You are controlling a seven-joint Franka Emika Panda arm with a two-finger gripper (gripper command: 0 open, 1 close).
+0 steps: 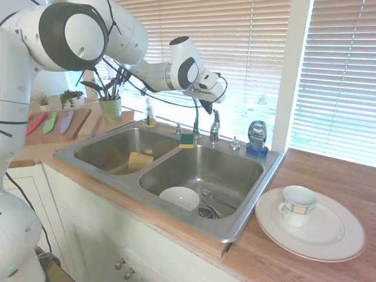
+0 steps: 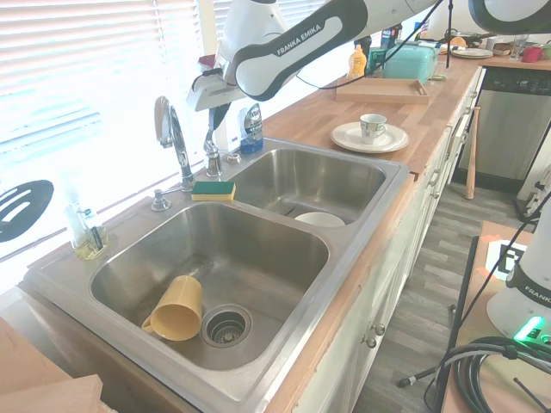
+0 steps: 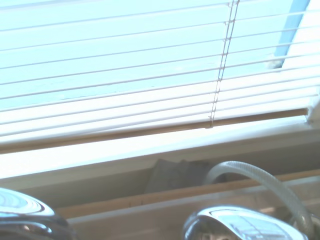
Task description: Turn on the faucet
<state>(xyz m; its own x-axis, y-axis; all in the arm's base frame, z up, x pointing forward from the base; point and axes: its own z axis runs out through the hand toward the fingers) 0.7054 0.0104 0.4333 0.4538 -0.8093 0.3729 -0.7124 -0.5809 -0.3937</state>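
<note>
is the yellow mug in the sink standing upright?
No. The yellow mug lies on its side beside the drain in the sink.

The faucet (image 1: 196, 120) stands behind the sink (image 1: 247, 202), plate (image 1: 329, 238) beside it.

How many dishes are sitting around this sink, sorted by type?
Cups: 2, the yellow mug in the basin and the white mug on the plate.
Bowls: 1, the white bowl.
Plates: 1, the white plate on the counter.
Total: 4.
</note>
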